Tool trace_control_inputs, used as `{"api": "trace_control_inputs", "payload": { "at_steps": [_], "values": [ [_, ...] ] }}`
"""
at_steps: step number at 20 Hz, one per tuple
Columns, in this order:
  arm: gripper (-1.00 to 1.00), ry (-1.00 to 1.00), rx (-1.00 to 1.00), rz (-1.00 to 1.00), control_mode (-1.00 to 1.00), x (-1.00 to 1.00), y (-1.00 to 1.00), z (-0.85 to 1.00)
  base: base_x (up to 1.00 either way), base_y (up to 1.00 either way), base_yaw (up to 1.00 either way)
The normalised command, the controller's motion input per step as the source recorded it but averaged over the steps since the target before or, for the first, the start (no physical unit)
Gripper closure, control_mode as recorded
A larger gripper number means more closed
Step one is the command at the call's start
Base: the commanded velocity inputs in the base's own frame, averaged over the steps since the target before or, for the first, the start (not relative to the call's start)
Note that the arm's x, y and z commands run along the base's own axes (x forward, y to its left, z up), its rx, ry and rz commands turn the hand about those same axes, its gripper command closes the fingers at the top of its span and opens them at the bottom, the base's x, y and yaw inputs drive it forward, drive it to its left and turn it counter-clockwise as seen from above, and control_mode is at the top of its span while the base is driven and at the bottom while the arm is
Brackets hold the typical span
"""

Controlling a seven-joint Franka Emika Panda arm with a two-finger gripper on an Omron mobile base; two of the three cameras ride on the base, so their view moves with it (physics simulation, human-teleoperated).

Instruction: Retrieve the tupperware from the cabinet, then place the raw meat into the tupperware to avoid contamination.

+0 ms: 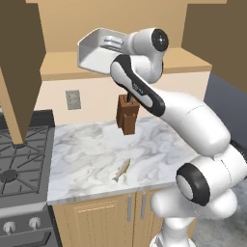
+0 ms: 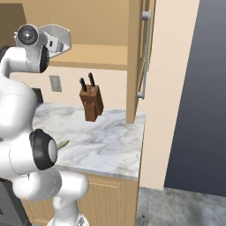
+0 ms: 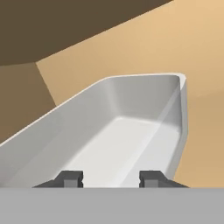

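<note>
Gripping the tupperware by its near rim, the fingers hold it tilted high above the fish on the counter.

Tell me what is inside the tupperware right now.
Nothing shows on the tupperware's floor in the hand view. The near end, below the fingers, is hidden. The fish lies on the counter.

- Tupperware: right end hidden behind the arm's wrist, upper centre, left base view.
- Fish: mostly hidden behind the arm's dark joint, left of right base view.
- Stove: cut off at left edge.
</note>
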Motion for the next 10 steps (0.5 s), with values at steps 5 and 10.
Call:
{"api": "trace_control_inputs", "payload": {
  "at_steps": [5, 10],
  "values": [
    [1.00, 0.04, -0.05, 0.12, -1.00, -0.89, 0.00, -0.20, 0.00, 0.00, 0.00],
    [1.00, 0.09, -0.07, 0.14, -1.00, -0.83, -0.03, -0.46, 0.00, 0.00, 0.00]
  ]
}}
